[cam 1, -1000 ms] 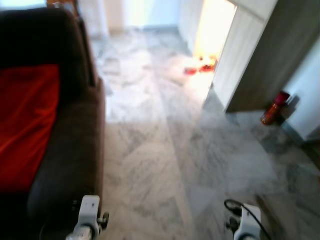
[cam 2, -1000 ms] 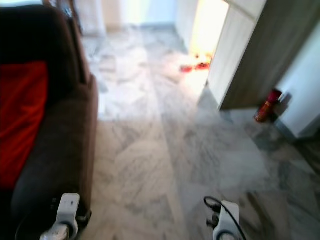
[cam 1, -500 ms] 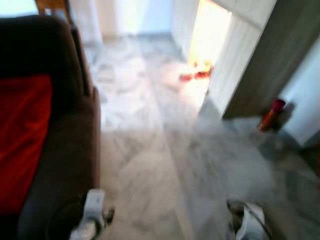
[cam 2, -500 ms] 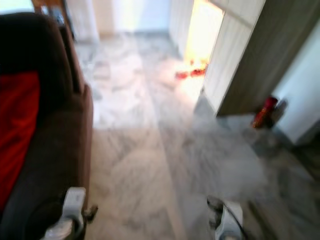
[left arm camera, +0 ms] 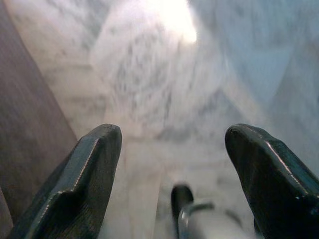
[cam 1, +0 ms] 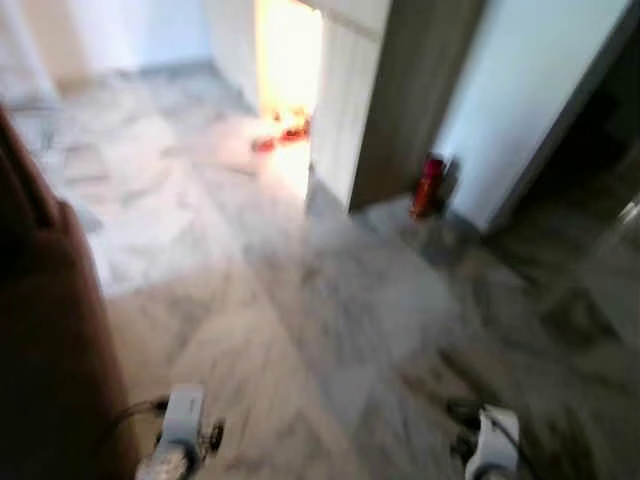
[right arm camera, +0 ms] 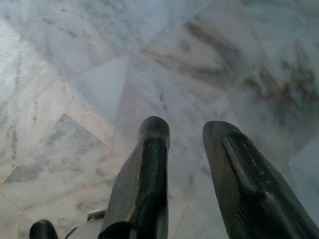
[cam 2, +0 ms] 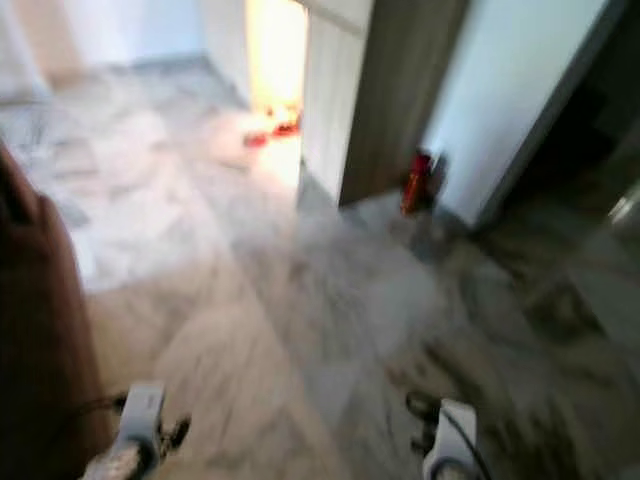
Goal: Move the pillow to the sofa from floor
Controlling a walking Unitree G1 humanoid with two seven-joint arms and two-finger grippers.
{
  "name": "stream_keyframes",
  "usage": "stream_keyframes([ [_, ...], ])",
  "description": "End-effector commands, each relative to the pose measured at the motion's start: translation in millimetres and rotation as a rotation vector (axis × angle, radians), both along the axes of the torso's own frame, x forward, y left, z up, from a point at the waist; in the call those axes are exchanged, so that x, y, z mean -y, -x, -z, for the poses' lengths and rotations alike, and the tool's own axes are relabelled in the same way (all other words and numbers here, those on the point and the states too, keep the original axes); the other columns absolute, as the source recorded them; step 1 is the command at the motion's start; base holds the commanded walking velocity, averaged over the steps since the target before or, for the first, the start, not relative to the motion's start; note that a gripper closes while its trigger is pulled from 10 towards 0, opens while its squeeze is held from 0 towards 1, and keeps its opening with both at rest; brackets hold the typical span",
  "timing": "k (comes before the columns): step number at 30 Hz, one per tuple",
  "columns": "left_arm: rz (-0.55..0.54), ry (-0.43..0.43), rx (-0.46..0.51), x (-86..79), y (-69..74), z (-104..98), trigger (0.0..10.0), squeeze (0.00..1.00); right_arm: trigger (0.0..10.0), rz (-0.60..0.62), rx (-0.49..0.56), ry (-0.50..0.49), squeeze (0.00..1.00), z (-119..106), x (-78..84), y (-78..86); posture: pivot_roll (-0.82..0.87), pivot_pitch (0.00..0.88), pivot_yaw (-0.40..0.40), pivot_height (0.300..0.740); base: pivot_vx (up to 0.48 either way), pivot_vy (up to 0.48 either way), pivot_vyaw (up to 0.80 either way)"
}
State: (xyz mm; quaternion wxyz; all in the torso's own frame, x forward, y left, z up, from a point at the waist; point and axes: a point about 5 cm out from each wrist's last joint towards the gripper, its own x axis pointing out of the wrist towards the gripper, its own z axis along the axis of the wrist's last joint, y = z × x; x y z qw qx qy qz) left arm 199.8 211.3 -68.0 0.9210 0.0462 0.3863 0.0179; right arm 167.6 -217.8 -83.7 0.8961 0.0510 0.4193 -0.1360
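The sofa [cam 1: 40, 330] edged the frame's lower left; no pillow was visible on the marble floor [cam 1: 330, 300], so its place was unknown. Left gripper [left arm camera: 169, 164] gaped wide, right gripper [right arm camera: 187, 164] slightly parted, both empty. Finding and carrying apparently remained.

Sofa [cam 1: 45, 330] sits at near left, its arm running along the left edge. Marble floor [cam 1: 300, 300] spreads right of it and on to the far side. Far centre: lit cabinet niche w/ small items [cam 1: 280, 135] on the floor at its foot. Just right of the niche, cabinet panel [cam 1: 385, 90] stands; right of that, wall [cam 1: 520, 90]. Fire extinguisher [cam 1: 428, 187] stands on the floor btwn cabinet & wall, at their foot. Far right: dark opening [cam 1: 600, 140]. Left arm [cam 1: 178, 440] at near left, beside sofa; right arm [cam 1: 490, 450] at near right, both over floor.
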Motion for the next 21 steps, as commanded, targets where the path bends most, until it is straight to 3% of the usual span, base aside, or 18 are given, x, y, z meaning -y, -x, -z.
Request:
stream_keyframes([
  [1,0.017,0.007,-0.004,3.6,-1.1,0.3,10.0,0.0,10.0,0.01,-0.008,0.011,0.0,0.2,5.5,3.1,0.08,0.0,-0.027,0.74,0.0,0.0,-0.72],
  [9,0.016,0.007,-0.006,3.0,-1.1,0.2,10.0,0.0,10.0,0.011,-0.004,0.012,0.0,-0.1,5.5,2.5,0.08,0.0,-0.027,0.74,0.0,0.0,-0.71],
  [21,0.01,0.004,-0.008,1.8,-0.6,0.4,10.0,0.0,10.0,0.009,0.012,0.013,0.0,-1.3,6.1,0.9,0.08,0.0,-0.031,0.74,0.0,0.0,0.0],
])
